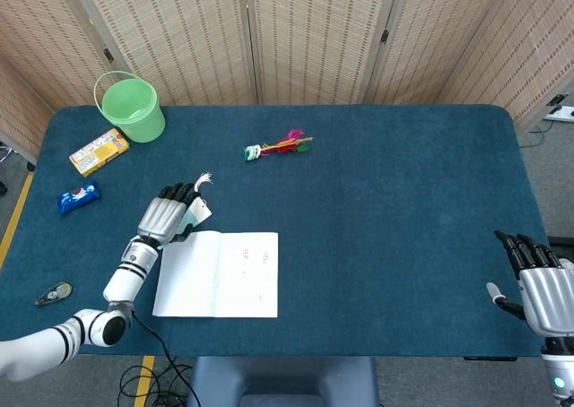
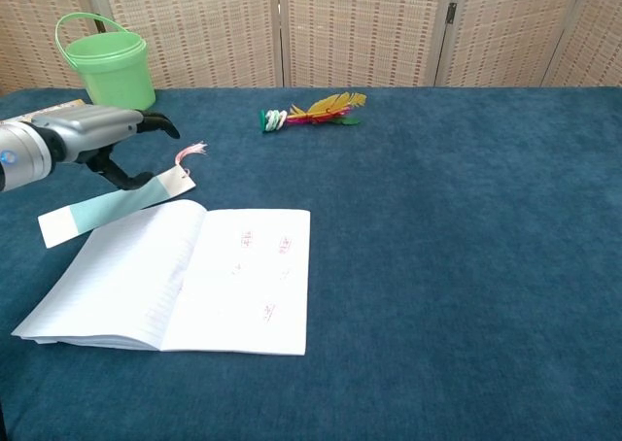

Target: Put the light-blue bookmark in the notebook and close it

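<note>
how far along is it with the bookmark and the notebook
Early. Nothing is finished: the notebook lies open. The left hand has let go of the light-blue bookmark beside the left page. Left: lay it inside and close the cover. The right hand is idle.
</note>
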You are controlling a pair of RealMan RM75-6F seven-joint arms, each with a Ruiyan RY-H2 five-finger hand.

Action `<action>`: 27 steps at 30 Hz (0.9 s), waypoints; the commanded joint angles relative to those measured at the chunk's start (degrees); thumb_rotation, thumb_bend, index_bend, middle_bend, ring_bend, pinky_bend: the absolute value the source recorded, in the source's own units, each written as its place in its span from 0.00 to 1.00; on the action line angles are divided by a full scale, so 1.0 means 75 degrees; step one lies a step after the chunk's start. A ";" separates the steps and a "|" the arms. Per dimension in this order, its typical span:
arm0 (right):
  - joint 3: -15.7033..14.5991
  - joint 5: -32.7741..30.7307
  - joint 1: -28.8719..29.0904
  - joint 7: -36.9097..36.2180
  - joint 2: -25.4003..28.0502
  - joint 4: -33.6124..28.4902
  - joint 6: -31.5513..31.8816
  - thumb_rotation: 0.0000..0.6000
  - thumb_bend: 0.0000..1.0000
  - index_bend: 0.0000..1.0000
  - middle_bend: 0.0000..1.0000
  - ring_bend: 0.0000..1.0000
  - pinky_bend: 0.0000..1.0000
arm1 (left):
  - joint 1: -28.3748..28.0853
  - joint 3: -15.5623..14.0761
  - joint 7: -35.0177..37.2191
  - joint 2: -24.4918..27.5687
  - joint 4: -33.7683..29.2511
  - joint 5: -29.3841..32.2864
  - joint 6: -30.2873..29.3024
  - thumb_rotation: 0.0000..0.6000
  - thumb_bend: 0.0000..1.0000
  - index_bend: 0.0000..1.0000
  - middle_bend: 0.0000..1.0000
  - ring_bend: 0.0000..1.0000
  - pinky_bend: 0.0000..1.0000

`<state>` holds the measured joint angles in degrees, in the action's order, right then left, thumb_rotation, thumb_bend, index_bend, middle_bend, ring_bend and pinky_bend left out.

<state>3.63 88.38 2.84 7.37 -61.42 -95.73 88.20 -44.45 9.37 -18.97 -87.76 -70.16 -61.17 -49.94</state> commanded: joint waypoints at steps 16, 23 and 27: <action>-0.0007 0.0083 0.0020 -0.0097 -0.0032 0.0052 0.0008 1.00 0.19 0.13 0.21 0.15 0.24 | 0.0549 -0.0851 -0.0107 0.1131 -0.1246 -0.0543 0.0047 1.00 0.29 0.00 0.00 0.01 0.14; -0.0007 0.0113 0.0050 -0.0060 -0.0048 0.0032 -0.0017 1.00 0.19 0.13 0.21 0.15 0.24 | 0.0662 -0.1027 -0.0475 0.0960 -0.1041 -0.0551 -0.0089 1.00 0.26 0.00 0.00 0.01 0.14; -0.0011 0.0113 0.0037 -0.0032 -0.0041 0.0003 0.0000 1.00 0.19 0.13 0.21 0.15 0.24 | 0.0723 -0.1020 -0.0551 0.0778 -0.0765 -0.0456 -0.0134 1.00 0.26 0.00 0.00 0.01 0.14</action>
<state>3.55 89.22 3.13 7.13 -61.73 -95.70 88.19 -39.27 1.74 -22.88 -81.41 -76.50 -64.88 -50.73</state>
